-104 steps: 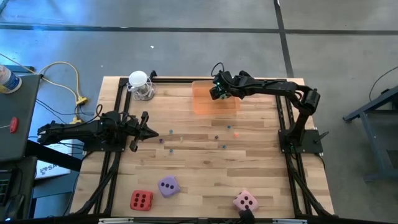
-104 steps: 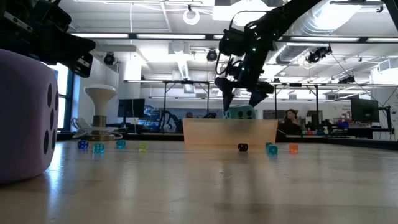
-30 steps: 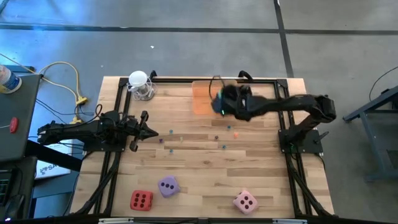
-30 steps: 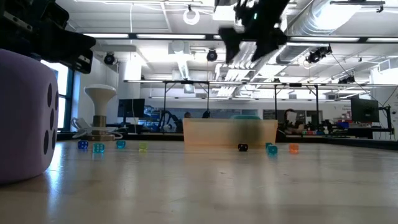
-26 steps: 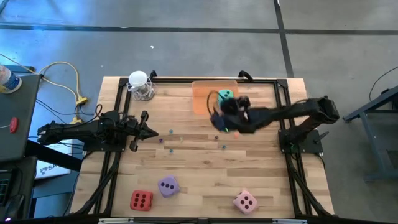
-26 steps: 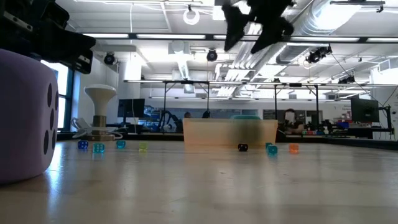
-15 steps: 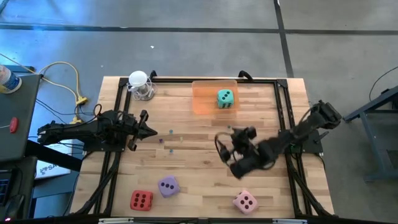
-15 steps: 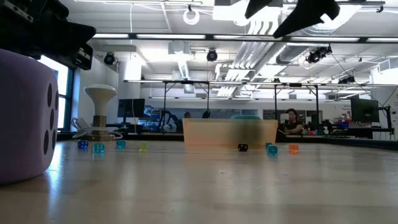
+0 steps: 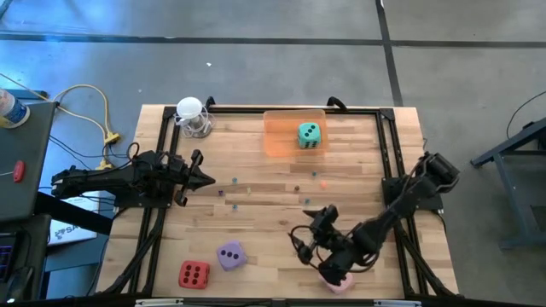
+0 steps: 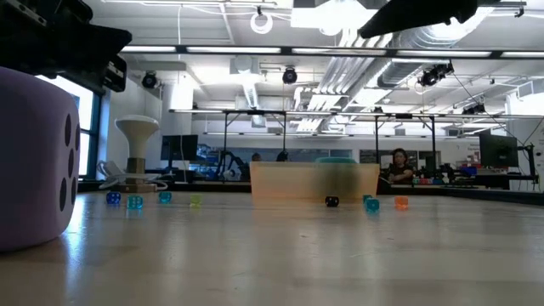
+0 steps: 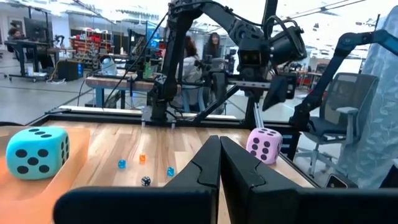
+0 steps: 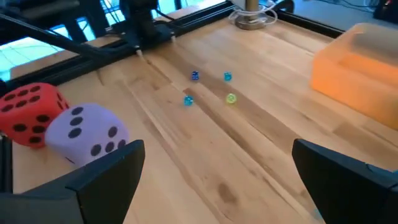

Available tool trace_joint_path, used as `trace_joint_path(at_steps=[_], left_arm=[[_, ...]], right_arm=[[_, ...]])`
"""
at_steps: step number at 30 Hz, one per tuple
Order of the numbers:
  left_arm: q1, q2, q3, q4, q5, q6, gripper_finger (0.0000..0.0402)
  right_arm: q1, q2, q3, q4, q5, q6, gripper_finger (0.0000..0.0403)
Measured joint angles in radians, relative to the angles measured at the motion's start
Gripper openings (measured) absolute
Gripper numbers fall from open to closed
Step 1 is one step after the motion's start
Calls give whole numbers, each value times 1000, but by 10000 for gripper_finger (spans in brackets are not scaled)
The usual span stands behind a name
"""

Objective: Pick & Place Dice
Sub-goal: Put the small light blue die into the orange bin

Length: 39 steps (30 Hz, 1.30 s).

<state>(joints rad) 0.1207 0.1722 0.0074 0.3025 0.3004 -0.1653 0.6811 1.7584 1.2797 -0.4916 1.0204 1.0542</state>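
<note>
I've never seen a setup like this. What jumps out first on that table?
Big soft dice on a wooden table: a teal-green die sits in an orange tray at the far edge, while a red die and a purple die sit side by side near the front. The right gripper, fingers wide open, hangs over bare wood near a pink die at the front; the left gripper waits shut at the left.

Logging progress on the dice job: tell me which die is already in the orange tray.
The teal-green die. It alone sits inside the orange tray at the table's far edge; the red, purple and pink dice lie on bare wood along the near edge.
</note>
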Motion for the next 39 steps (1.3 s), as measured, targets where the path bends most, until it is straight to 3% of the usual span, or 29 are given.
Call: trace_joint_path(at_steps=[9, 16, 22, 32, 34, 39], left_arm=[[0, 0, 0, -3, -4, 15, 0], [0, 7, 0, -3, -9, 15, 0], [1, 7, 0, 39, -154, 18, 0], [-1, 27, 0, 36, -129, 70, 0], [-2, 29, 0, 35, -112, 52, 0], [-2, 48, 0, 29, 31, -76, 0]], right_arm=[[-115, 45, 0, 34, -50, 71, 400], [-227, 62, 0, 87, -191, -51, 400], [-280, 82, -2, 184, -265, -167, 400], [-331, 100, 0, 673, -348, -451, 400], [-333, 100, 0, 754, -403, -548, 400], [-319, 100, 0, 857, -681, -735, 400]])
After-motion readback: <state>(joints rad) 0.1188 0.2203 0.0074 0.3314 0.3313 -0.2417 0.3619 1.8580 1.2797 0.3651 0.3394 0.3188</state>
